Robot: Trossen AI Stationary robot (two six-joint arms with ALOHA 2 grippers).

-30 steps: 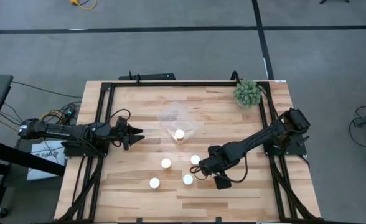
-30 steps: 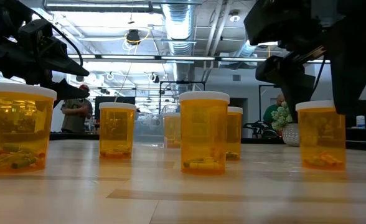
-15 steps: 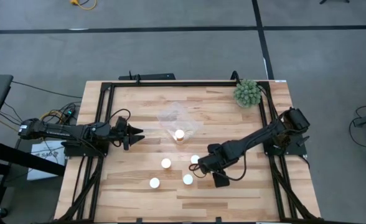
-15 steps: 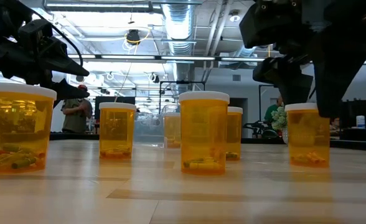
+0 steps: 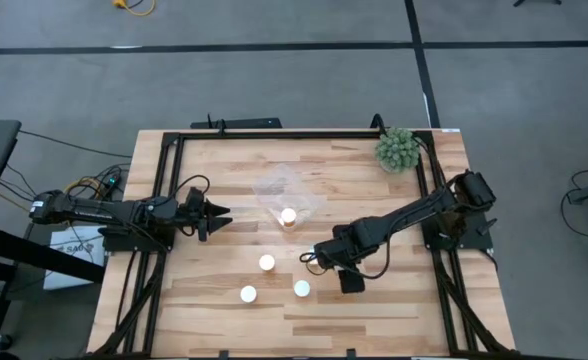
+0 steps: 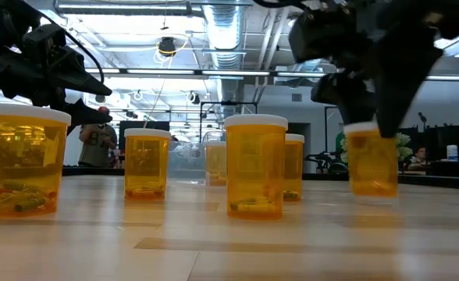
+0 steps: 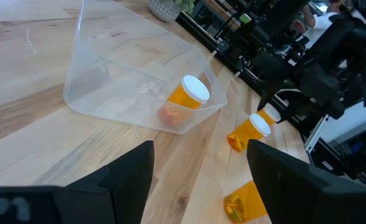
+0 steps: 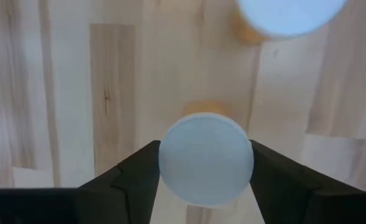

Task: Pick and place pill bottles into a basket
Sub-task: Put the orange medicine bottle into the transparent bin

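Change: your right pincer (image 6: 374, 125) has lifted its pill bottle (image 6: 371, 161) clear of the bench (image 5: 374, 310); a second ago that bottle stood on the wood, and in the low view it now hangs above it. From above, the arm has also swung in toward the basket (image 5: 287, 196).

Meaning: you can judge the pick done for this one. What you have left is the carry to the basket and the release.

Right pincer: clamped on the carried bottle, one dark finger (image 8: 133, 177) on each side of its cap, as your right wrist view shows.

Left pincer (image 5: 217, 213): fingers apart and holding nothing, waiting at the left edge of the bench, near the basket.

Bottles: one bottle (image 7: 184, 99) already stands upright inside the basket. Four more (image 5: 267, 262) stand on the bench in front of it, well apart from each other.

Materials: the bottles are translucent orange cylinders with round, smooth white caps, and a few pills sit at the bottom. The basket is thin clear plastic with slanted walls and an open top, so you may find its rim hard to read. The bench is pale wood planks in a black frame.

Other: a green spiky plant ball (image 5: 397, 150) sits at the far right corner, out of your path.
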